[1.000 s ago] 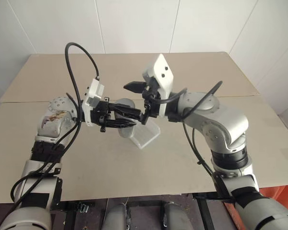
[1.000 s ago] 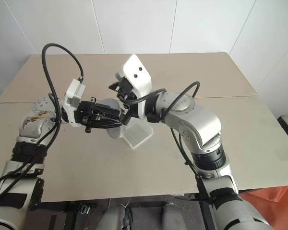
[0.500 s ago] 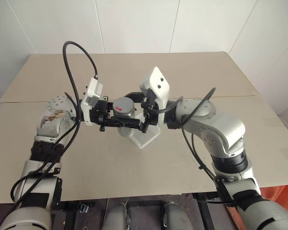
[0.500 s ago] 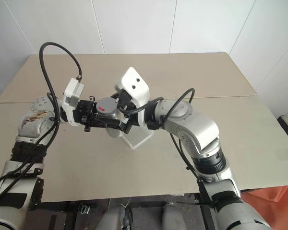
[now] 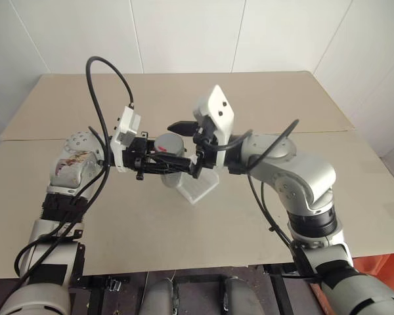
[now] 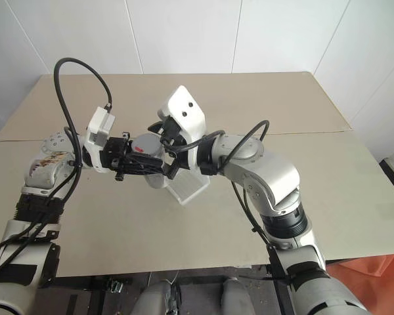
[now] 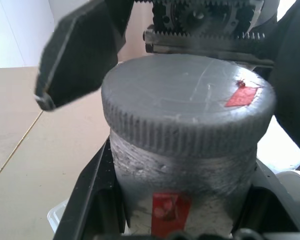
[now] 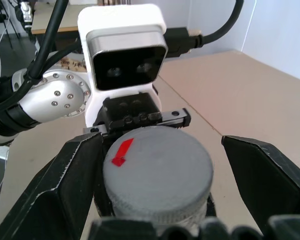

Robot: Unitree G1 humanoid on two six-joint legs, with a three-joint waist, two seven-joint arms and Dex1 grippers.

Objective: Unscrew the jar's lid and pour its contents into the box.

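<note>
Lid grasp pending
L pincer [image 5: 165, 165] clamps jar [image 7: 182, 190] upright; R pincer [image 8: 160, 175] wide, fingers straddling lid [image 8: 157, 172], no contact.

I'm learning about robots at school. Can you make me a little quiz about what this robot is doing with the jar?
1. True or false: the lid is on the jar.
2. Which gripper holds the jar? A) left gripper B) right gripper
3. Fill in: the right gripper's fingers stand ____ on either side of the lid.

Key: 1 true. 2 A; it grips the jar's body, above the box. 3 open; a gap shows beside one finger.
</note>
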